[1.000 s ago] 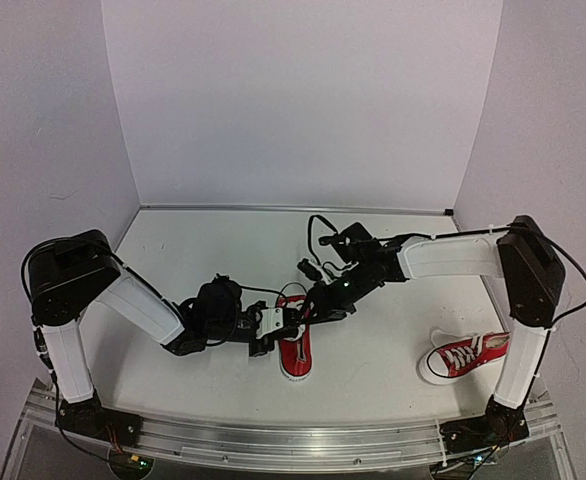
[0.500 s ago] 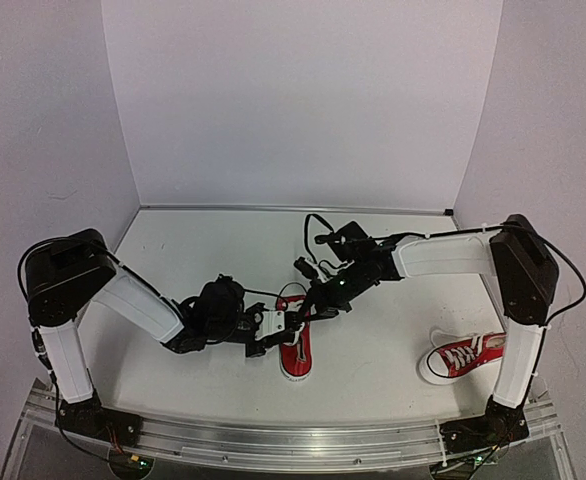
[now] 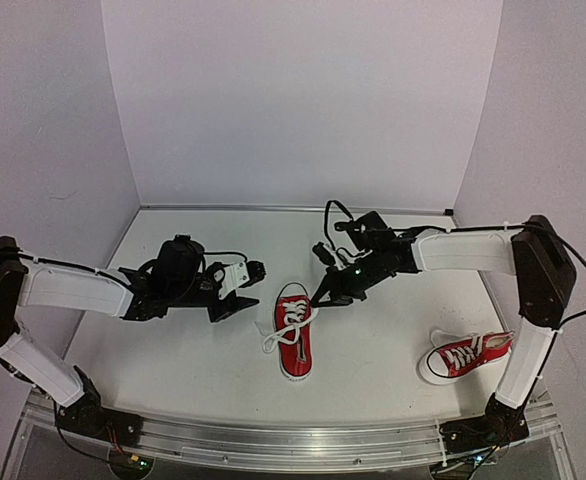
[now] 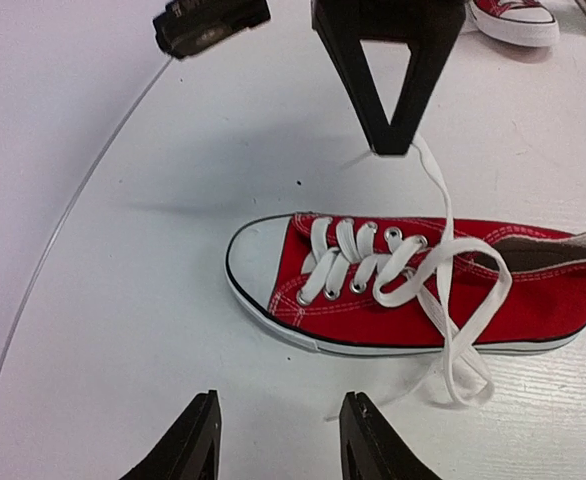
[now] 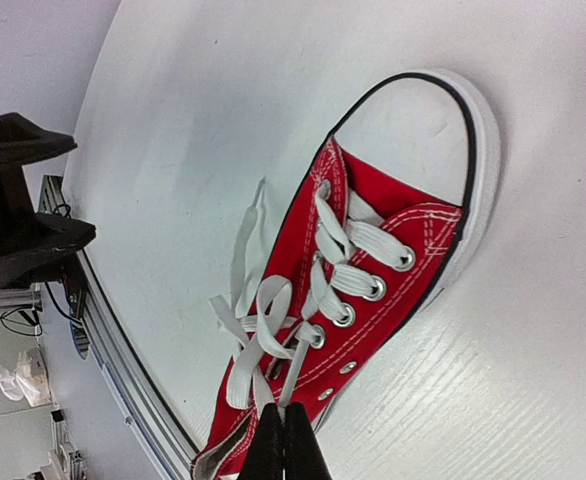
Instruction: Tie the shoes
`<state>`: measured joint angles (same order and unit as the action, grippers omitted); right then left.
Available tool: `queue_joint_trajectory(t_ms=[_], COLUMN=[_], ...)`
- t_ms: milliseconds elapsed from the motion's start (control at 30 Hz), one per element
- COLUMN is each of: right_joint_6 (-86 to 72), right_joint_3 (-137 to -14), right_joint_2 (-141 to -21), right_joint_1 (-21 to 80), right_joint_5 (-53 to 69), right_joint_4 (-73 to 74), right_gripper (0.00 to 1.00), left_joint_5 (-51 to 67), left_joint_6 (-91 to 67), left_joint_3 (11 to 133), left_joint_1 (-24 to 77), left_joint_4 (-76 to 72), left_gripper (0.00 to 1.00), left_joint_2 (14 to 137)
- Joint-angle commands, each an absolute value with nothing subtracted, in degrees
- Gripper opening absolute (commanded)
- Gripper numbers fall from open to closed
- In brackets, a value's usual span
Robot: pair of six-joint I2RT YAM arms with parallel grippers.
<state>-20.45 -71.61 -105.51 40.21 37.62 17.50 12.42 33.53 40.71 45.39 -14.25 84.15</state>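
Table (image 3: 393,350): white, matte, faintly grained; spread beneath both pairs of jaws.
Back wall (image 3: 303,100): plain, pale lilac-white; well beyond the jaws.
Strip (image 3: 223,207): thin, grey; along the foot of the back wall.
Left wall (image 3: 33,150): same pale panel; outward of the left jaws.
Right wall (image 3: 558,120): same; outward of the right jaws.
Rail (image 3: 293,437): bare metal; behind the jaws, along the near table edge.
Light: soft, even; faint shadows only.

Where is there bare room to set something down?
Bare: the far strip of table along the back wall, and the gap between the centre shoe and the right-side shoe. Crowded: around the centre shoe, where the right gripper pinches its lace.
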Motion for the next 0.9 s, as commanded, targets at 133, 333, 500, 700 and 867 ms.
queue_joint_trajectory(t_ms=[133, 333, 500, 700, 867], right_joint_6=[-19.59, -19.67, -19.94, -20.09, -20.46], right_joint_3=[-68.11, -67.23, -67.61, -68.04, -68.19], right_joint_2=[-100.18, -98.76, -98.98, -99.25, -98.92], right_joint_1=[37.92, 37.45, 37.46, 37.36, 37.35], right_joint_5=[35.7, 35.65, 36.01, 35.86, 35.85], right_joint_4=[17.07, 17.08, 17.05, 17.05, 16.96], right_gripper=[0.0, 0.0, 0.0, 0.0, 0.0], left_joint_5=[12.27, 14.08, 15.31, 15.82, 14.47], left_joint_6=[34.18, 41.14, 43.66, 47.25, 48.29], left_joint_3=[40.7, 46.25, 49.33, 53.81, 55.98], left_joint_1=[45.36, 45.43, 45.44, 47.08, 48.76], left_joint_4=[-4.71, 0.92, 0.26, 0.8, 3.08], left_gripper=[0.42, 0.42, 0.43, 0.47, 0.4], left_joint_2=[85.56, 92.53, 97.24, 102.62, 106.14])
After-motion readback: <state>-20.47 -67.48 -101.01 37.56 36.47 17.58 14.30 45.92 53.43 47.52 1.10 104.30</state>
